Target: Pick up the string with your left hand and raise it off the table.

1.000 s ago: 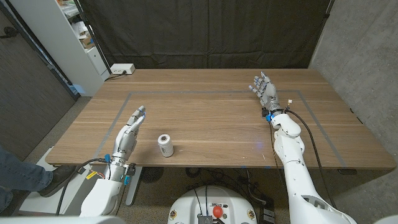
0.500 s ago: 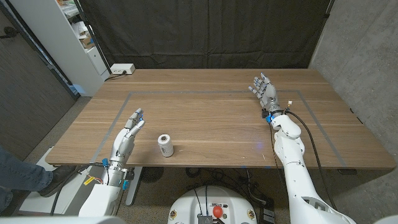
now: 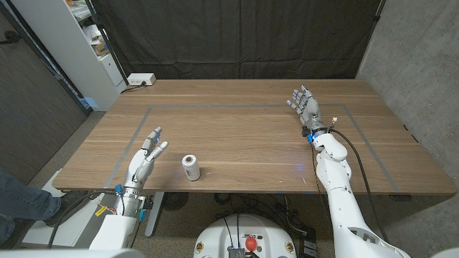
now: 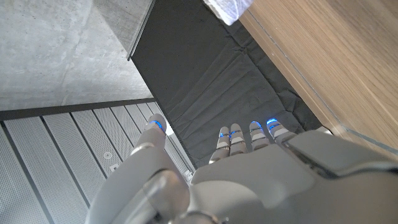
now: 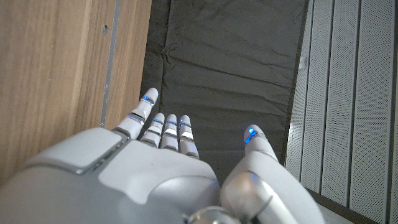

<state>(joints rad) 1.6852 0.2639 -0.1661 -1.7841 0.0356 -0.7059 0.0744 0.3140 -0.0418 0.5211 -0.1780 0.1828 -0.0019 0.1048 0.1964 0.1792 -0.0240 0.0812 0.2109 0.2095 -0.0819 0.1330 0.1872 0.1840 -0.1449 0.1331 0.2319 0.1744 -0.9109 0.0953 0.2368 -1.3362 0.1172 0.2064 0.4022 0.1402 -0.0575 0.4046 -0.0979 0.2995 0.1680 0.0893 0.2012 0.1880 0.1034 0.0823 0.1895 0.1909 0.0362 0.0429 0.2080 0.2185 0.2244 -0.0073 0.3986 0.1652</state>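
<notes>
Spool of string [image 3: 189,168]: small in head view, can't tell winding or any loose end. In left wrist view a white thing [image 4: 229,9] is cut by the pic edge; can't tell what it is. Left hand [image 3: 144,158]: arm cut at bottom edge; palm side hidden. Right hand [image 3: 305,104]: not touching the desk [image 3: 244,136]. Shelf [image 3: 93,39] contents too small to ID. Person's leg [image 3: 21,201] cut off at left edge.

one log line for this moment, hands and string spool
left hand: open, beside string spool, not touching | right hand: open, far side of table | string spool: on table, not picked up
</notes>
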